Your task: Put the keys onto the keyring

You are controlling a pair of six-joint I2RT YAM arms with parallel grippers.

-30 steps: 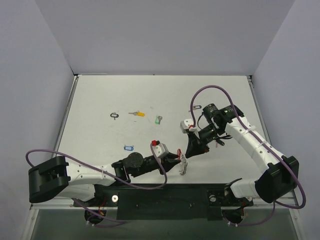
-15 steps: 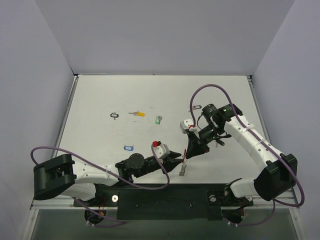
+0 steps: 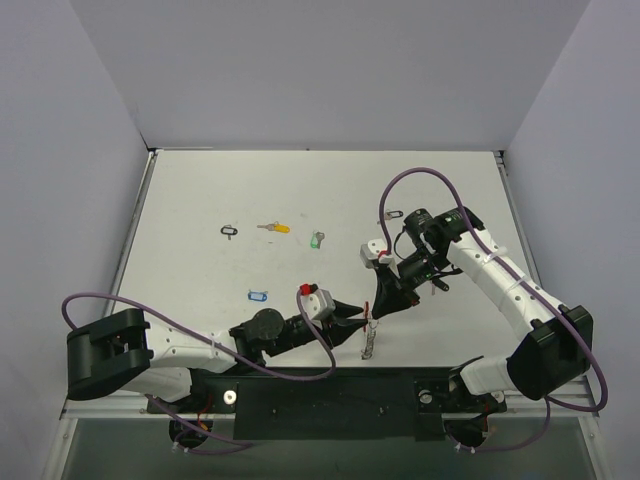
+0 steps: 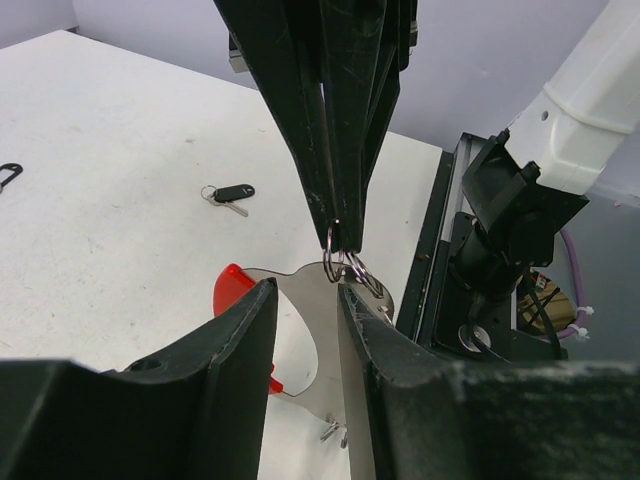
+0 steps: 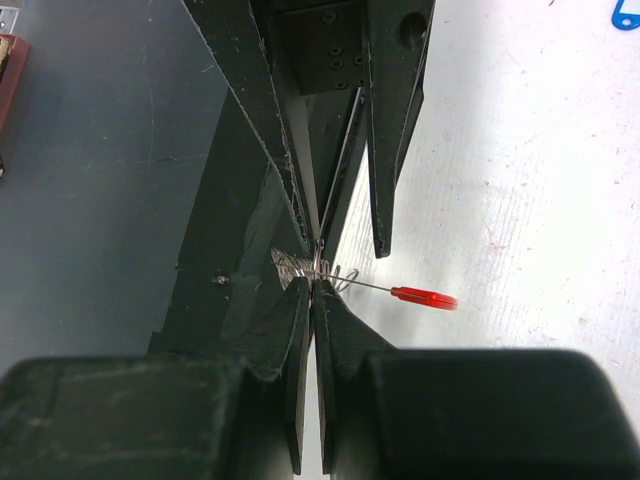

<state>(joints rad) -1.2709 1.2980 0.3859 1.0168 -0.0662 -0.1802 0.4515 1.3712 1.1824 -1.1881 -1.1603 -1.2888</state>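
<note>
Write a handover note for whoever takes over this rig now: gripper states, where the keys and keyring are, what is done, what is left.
Right gripper: shut on the keyring, pinching its silver ring.
Left gripper: open, fingers either side of the keyring's plastic band, not clearly gripping it.
Loose on the table: black key, yellow key, green key, blue key, second black key, third black key.
Done: keyring picked up.
Left: thread all six keys.
</note>
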